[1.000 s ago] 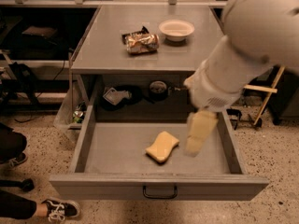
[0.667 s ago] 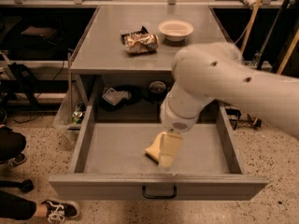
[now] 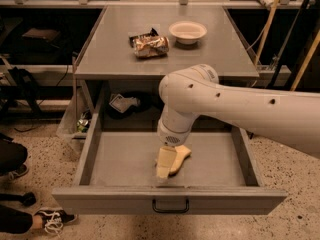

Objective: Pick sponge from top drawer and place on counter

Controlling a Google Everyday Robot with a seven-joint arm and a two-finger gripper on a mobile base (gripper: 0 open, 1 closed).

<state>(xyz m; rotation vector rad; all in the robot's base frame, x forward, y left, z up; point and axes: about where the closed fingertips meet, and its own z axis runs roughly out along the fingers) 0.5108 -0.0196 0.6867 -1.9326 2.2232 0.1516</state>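
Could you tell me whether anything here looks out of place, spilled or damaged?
Nothing looks spilled or damaged. The top drawer stands open, the sponge lying askew on its floor beneath the tool. On the counter, the snack bag is crumpled; the bowl sits upright.

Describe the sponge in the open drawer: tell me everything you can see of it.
The sponge is a small pale yellow block that looks like soft foam, with a rounded, curving edge showing on its right side. It lies flat on the floor of the open top drawer, about midway across and toward the front panel. The gripper is down over its left part and hides that side; whether it has hold of the sponge cannot be told. Nothing else in the drawer touches it.
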